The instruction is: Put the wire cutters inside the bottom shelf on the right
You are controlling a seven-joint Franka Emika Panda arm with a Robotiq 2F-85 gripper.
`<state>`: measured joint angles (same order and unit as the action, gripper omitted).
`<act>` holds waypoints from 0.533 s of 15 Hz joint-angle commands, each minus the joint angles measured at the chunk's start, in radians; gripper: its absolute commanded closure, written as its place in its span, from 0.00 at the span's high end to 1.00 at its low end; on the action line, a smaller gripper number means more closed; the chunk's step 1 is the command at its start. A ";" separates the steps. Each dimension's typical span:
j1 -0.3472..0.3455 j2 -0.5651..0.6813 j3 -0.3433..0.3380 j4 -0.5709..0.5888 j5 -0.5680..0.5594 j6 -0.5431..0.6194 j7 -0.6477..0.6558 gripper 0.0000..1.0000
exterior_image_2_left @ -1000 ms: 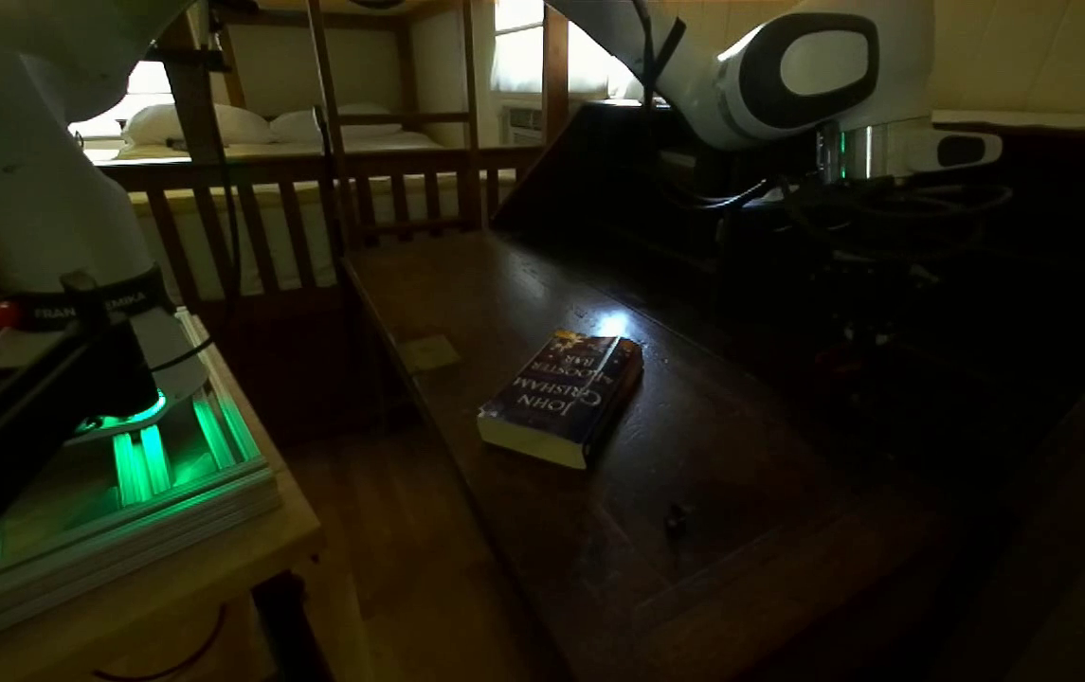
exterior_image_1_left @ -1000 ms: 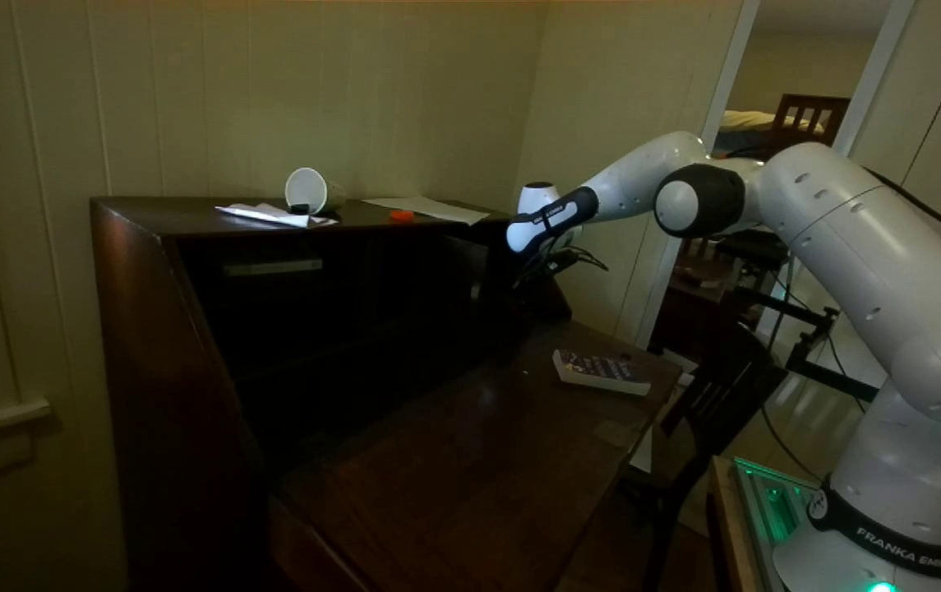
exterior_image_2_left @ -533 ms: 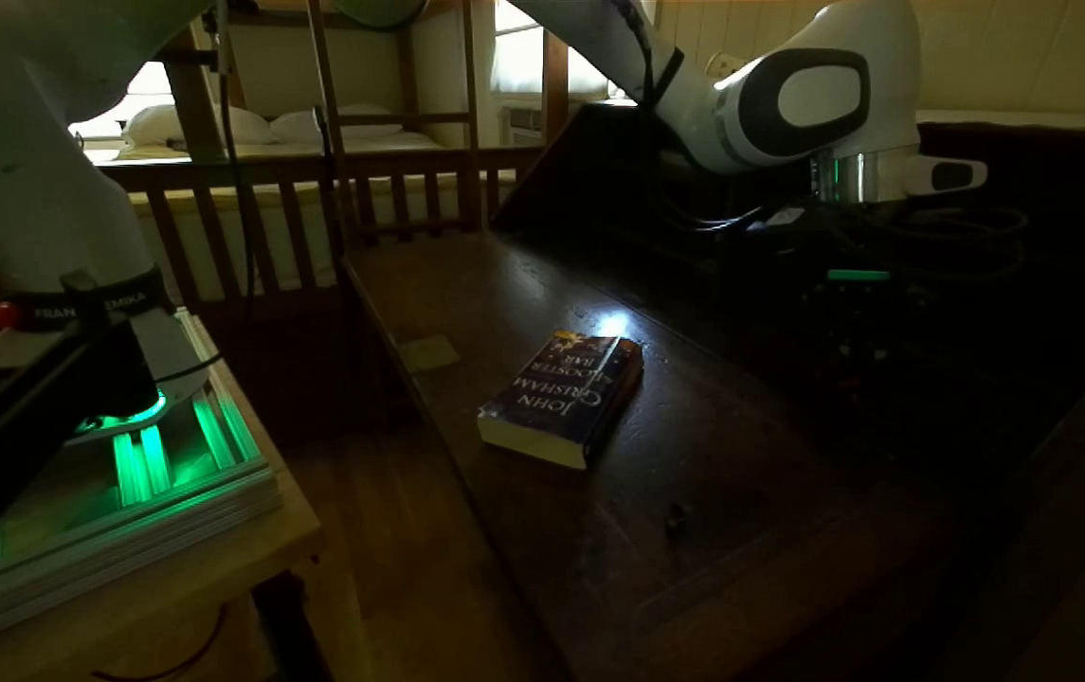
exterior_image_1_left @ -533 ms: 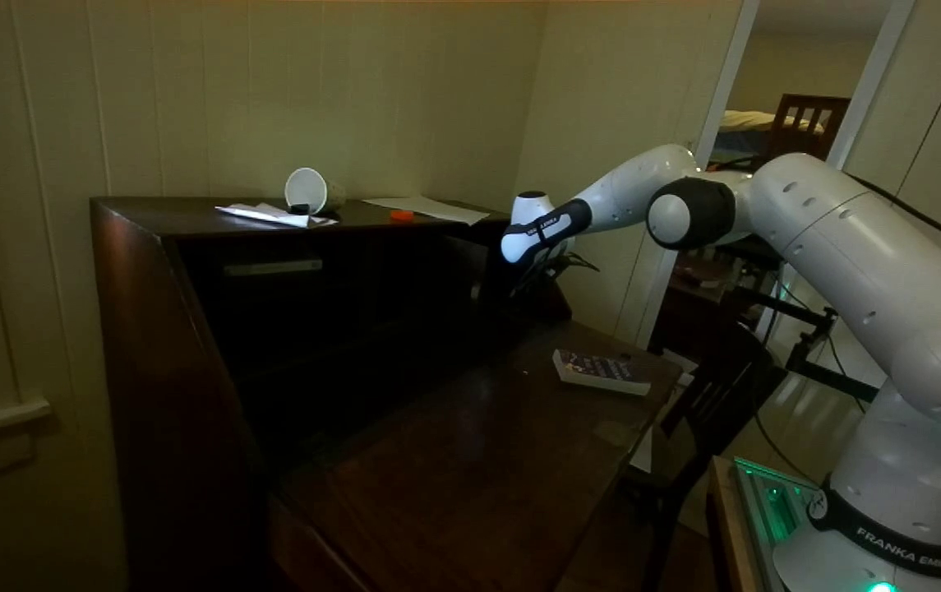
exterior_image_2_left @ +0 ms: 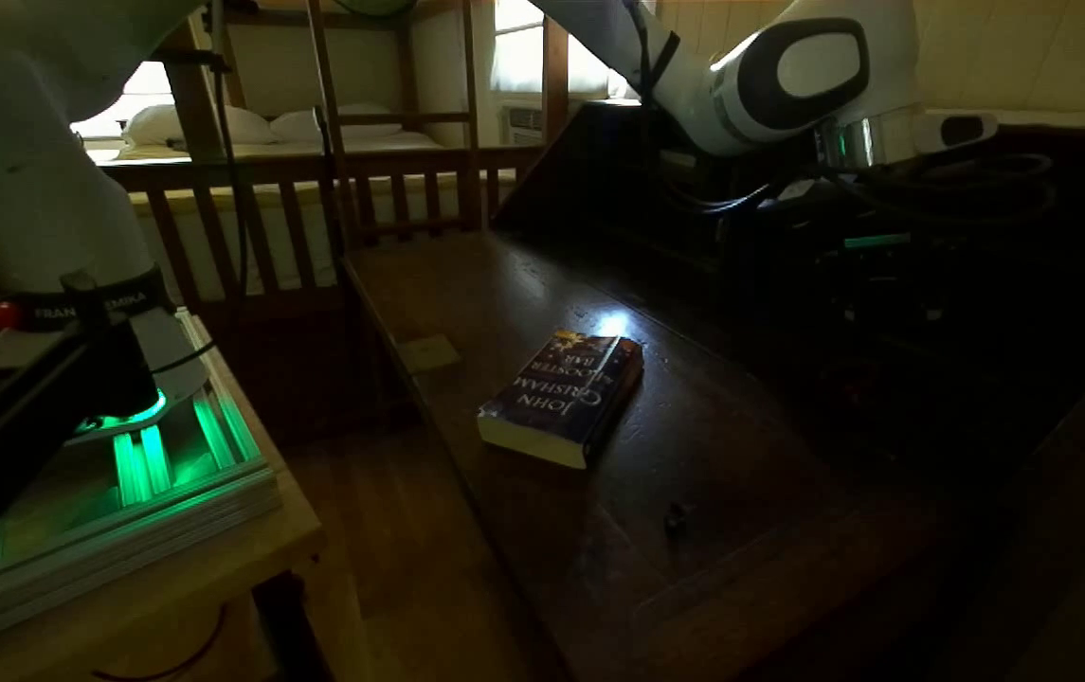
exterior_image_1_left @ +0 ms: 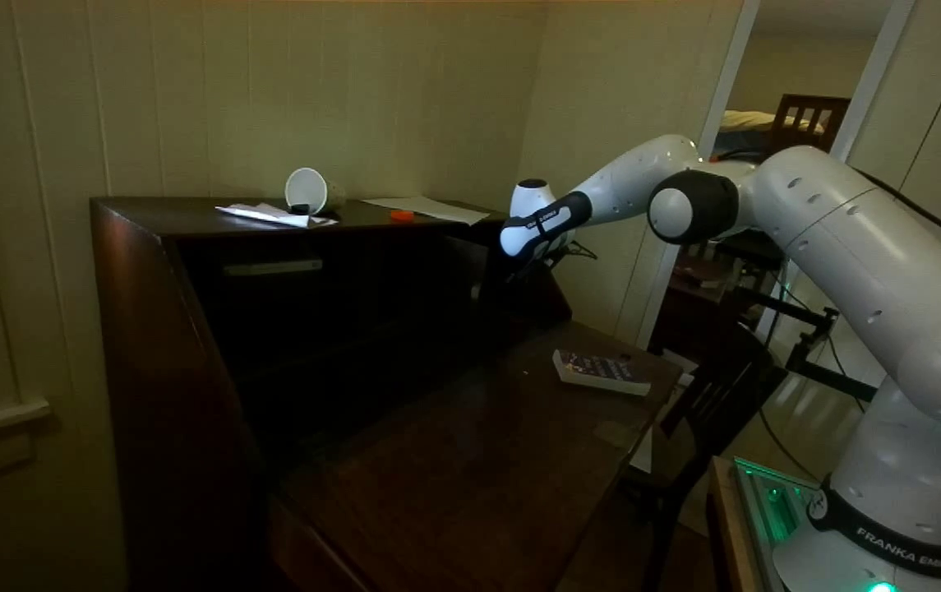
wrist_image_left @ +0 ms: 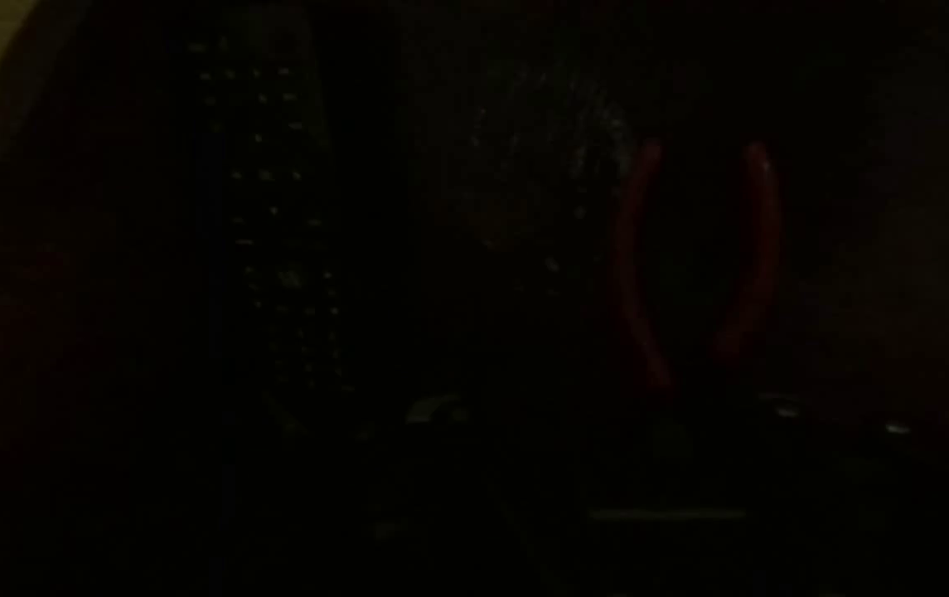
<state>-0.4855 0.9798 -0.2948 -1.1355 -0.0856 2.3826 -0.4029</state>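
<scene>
– Desk (exterior_image_1_left: 454,477) first: any change?
– None. As for the arm (exterior_image_1_left: 864,263): up slightly from a moment ago.
– Inside which shelf?
– Too dark to tell.
– And the gripper (exterior_image_2_left: 891,311)?
– With jaws apart, seemingly wider than just before; apparently holding nothing.
– Wire cutters (wrist_image_left: 627,257), then?
– Apparently loose, with red handles (wrist_image_left: 767,240) visible past the jaws in the wrist view. Likely let go or missed; check before marking done.

Wire cutters (wrist_image_left: 627,245): head lost in darkness.
</scene>
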 commanded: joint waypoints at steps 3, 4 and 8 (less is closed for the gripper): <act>0.160 -0.272 -0.182 -0.299 -0.054 -0.101 0.271 1.00; 0.171 -0.319 -0.189 -0.341 -0.046 -0.132 0.261 1.00; 0.219 -0.494 -0.215 -0.521 -0.051 -0.145 0.182 1.00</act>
<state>-0.3121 0.6493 -0.4995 -1.4593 -0.0999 2.2170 -0.1784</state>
